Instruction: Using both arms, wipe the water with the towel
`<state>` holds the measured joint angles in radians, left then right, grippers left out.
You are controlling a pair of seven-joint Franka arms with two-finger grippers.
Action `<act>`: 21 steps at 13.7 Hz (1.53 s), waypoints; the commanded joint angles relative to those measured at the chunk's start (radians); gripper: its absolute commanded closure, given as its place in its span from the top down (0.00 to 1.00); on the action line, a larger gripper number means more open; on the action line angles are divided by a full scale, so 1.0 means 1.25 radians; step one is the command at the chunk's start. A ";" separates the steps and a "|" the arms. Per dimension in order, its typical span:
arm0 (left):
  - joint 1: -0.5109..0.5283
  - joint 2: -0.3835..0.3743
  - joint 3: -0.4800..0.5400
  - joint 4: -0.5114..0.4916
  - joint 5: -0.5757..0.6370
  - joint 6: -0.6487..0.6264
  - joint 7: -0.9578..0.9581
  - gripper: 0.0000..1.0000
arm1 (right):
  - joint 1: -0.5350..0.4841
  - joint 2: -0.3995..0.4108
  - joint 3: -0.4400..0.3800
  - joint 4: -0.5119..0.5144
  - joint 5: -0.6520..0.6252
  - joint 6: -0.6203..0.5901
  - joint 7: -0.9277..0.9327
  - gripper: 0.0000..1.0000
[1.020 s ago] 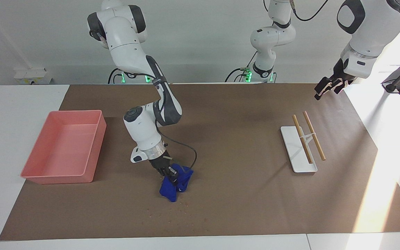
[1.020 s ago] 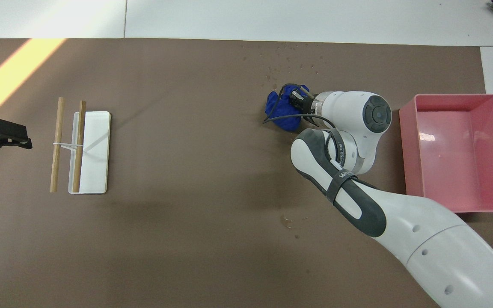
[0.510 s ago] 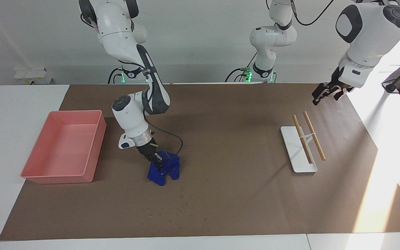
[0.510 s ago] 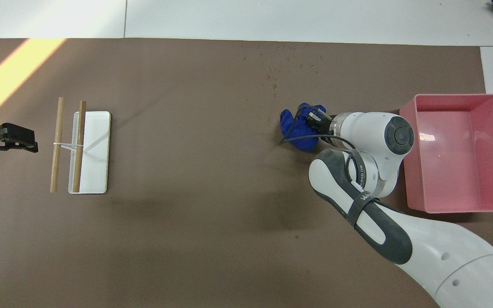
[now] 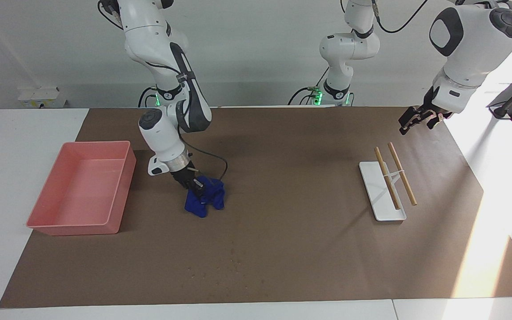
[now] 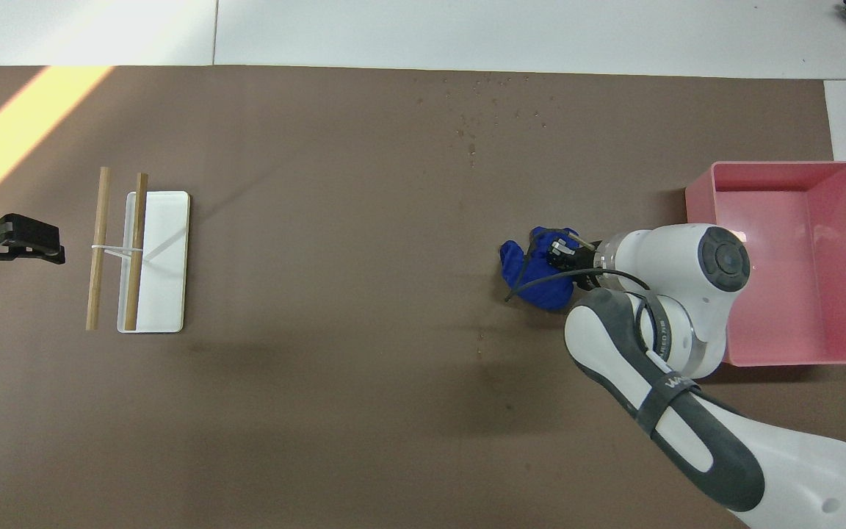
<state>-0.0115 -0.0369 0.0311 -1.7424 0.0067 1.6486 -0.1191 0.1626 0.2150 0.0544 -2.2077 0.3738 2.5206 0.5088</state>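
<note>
The blue towel (image 5: pixel 205 201) is bunched up in my right gripper (image 5: pixel 196 186), which is shut on its top; the towel's lower folds reach the brown mat. In the overhead view the towel (image 6: pixel 534 278) and the right gripper (image 6: pixel 559 254) are beside the pink tray. The water (image 5: pixel 230 263) is a scatter of tiny droplets near the mat's edge farthest from the robots, apart from the towel; it also shows in the overhead view (image 6: pixel 496 110). My left gripper (image 5: pixel 410 121) hangs in the air over the mat's edge at the left arm's end (image 6: pixel 12 242) and waits.
A pink tray (image 5: pixel 78 224) stands at the right arm's end, seen from overhead too (image 6: pixel 783 167). A white rack with two wooden rods (image 5: pixel 382 200) lies toward the left arm's end (image 6: pixel 162 257). A few specks (image 6: pixel 479 347) lie nearer the robots than the towel.
My right gripper has drawn the towel toward the robots and the pink tray, away from the droplets. My left gripper has shifted only slightly.
</note>
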 commanded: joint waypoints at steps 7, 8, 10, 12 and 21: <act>-0.012 -0.023 0.013 -0.028 0.015 0.010 0.012 1.00 | -0.072 -0.120 0.006 -0.184 -0.002 -0.134 -0.128 0.00; -0.012 -0.022 0.013 -0.027 0.015 0.009 0.019 1.00 | -0.072 -0.133 0.006 -0.178 -0.002 -0.145 -0.125 0.00; -0.012 -0.022 0.013 -0.024 0.015 0.009 0.024 1.00 | -0.074 -0.163 0.002 -0.136 -0.002 -0.195 -0.120 0.00; -0.021 -0.022 0.012 -0.022 0.015 0.010 0.024 1.00 | -0.109 -0.173 0.001 -0.041 -0.003 -0.332 -0.119 0.00; -0.035 -0.029 0.003 -0.026 0.013 0.008 0.014 1.00 | -0.234 -0.167 0.003 0.388 -0.321 -0.698 -0.220 0.00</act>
<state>-0.0432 -0.0464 0.0266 -1.7521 0.0070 1.6505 -0.0984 -0.1000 -0.0199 0.0472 -1.8011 0.0583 1.6853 0.3316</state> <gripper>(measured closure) 0.000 0.850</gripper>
